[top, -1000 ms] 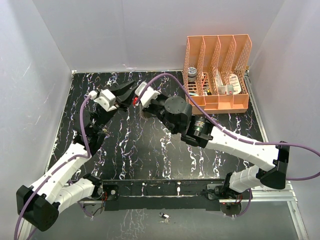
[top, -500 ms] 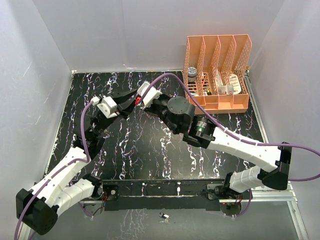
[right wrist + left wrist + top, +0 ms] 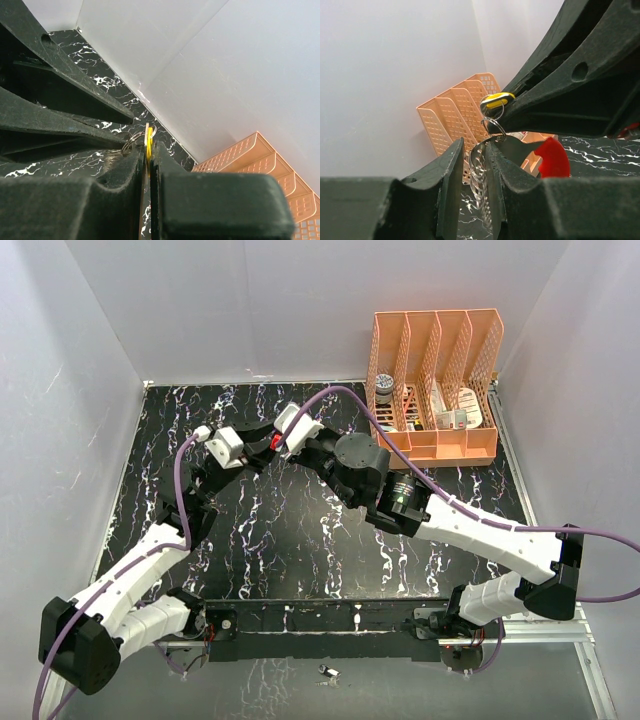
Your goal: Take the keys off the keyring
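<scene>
Left gripper (image 3: 471, 155) is part open at the keyring (image 3: 479, 182); right gripper (image 3: 148, 160) is closed on the yellow key (image 3: 149, 136) — all held above the table (image 3: 300, 540). Risk: an off-axis pull twists the ring out of the left fingers (image 3: 447, 170), or the thin key head slips free.

White-shelled left arm (image 3: 140, 570) and right arm (image 3: 480, 530) with black joints; purple cables (image 3: 182, 502); black left pincer (image 3: 258, 432) and right pincer (image 3: 277, 438).
</scene>
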`<state>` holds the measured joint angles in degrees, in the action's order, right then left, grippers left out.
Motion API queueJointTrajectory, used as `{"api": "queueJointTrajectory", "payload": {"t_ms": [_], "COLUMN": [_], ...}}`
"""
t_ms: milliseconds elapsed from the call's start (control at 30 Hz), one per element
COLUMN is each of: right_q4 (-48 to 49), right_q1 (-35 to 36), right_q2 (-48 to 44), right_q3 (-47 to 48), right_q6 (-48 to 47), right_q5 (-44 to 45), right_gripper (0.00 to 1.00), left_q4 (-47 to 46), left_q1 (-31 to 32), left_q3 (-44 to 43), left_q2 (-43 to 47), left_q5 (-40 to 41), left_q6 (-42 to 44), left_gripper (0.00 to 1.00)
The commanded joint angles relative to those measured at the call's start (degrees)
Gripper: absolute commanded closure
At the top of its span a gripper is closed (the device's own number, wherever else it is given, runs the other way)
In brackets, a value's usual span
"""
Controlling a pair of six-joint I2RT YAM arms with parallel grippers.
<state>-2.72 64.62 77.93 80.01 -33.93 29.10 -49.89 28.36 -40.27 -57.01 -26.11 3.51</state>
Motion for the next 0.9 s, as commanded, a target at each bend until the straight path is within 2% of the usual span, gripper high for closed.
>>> {"api": "queueJointTrajectory", "payload": {"t_ms": [0,267,867], "right_q4": [5.0,5.2,5.1], "right_q1": [0.2,0.2,0.2], "right_q2": [-2.2,-2.2,-2.1], "right_q3": [0.4,0.5,1.2], "right_q6": [0.9,1.0,0.8], "right_q5": [-0.5,-0.9,-1.2], "right_gripper": [1.00,1.00,1.00], "left_q4": [-4.3,-4.2,-4.5], "left_q1": [0.2,0.2,0.2], "left_q3": [-1.5,-1.0,-1.6], "left_q2": [1.1,3.7,2.5], "left_q5": [-1.6,0.7,-3.7], "left_q6": [-1.4,-0.6,-3.4], "left_gripper": [0.77,0.77,0.77]}}
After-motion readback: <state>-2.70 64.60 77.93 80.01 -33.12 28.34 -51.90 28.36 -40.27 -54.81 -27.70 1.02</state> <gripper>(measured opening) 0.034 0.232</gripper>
